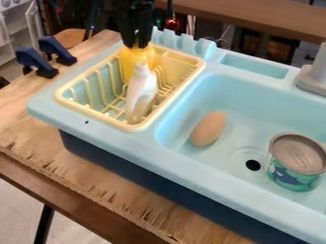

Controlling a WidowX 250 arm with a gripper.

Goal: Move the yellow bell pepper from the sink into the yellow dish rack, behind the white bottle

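Gripper (136,45): I'm seeing it hanging at the yellow object's (130,58) top; opening and hold, I'm not able to tell
Rack (66,101): yellow object showing behind white bottle (140,89)
Sink (239,102): holding can (294,167)

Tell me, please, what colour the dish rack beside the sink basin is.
The dish rack is pale yellow, as seen in the camera view.

A pale grey floor (16,207) shows beneath the tan plywood bench (32,121); behind are a long brown wooden surface (255,18) and, seemingly, white shelving (6,43).
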